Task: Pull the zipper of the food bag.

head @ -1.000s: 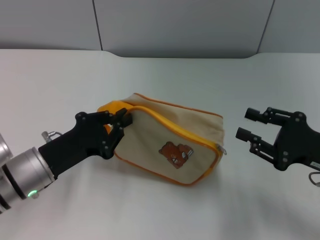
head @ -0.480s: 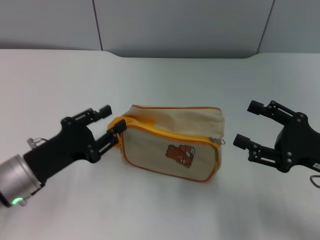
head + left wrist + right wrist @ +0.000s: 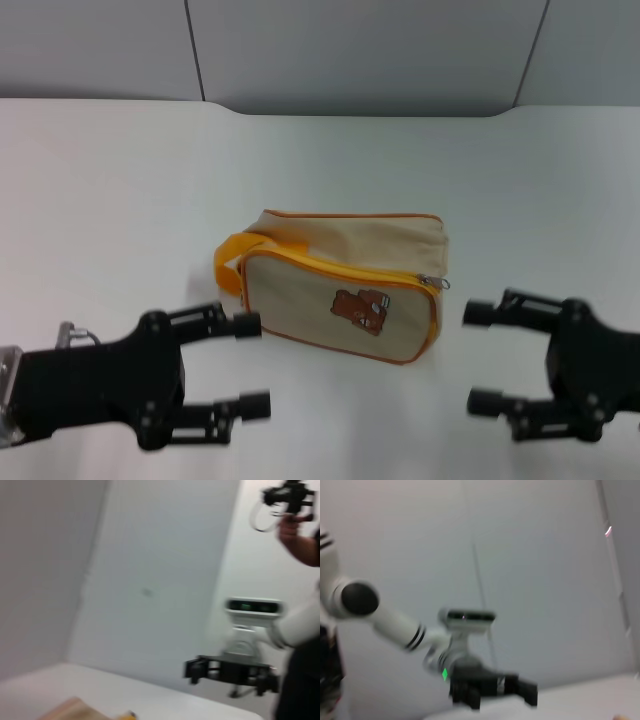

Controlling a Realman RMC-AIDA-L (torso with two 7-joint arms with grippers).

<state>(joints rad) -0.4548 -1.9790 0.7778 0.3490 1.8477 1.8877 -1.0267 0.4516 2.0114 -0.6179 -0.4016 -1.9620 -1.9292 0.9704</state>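
Observation:
The food bag [image 3: 340,300] is a beige canvas pouch with orange-yellow trim, lying in the middle of the white table with its brown bear picture [image 3: 358,308] facing me. Its loop handle [image 3: 228,262] points to the left. The zipper [image 3: 340,268] runs along the front top edge, and its silver pull tab [image 3: 433,282] sits at the right end. My left gripper [image 3: 252,364] is open and empty, in front of and left of the bag. My right gripper [image 3: 477,358] is open and empty, in front of and right of the bag. Neither touches the bag.
The white table [image 3: 120,190] ends at a grey panelled wall [image 3: 350,50] behind the bag. The left wrist view shows a corner of the bag [image 3: 75,711], my right gripper farther off [image 3: 230,670] and a person's arm [image 3: 300,530] at the side.
My left gripper let go of the loop handle and drew back toward me. My right gripper also drew back and up a little. The bag turned and settled level on the table.

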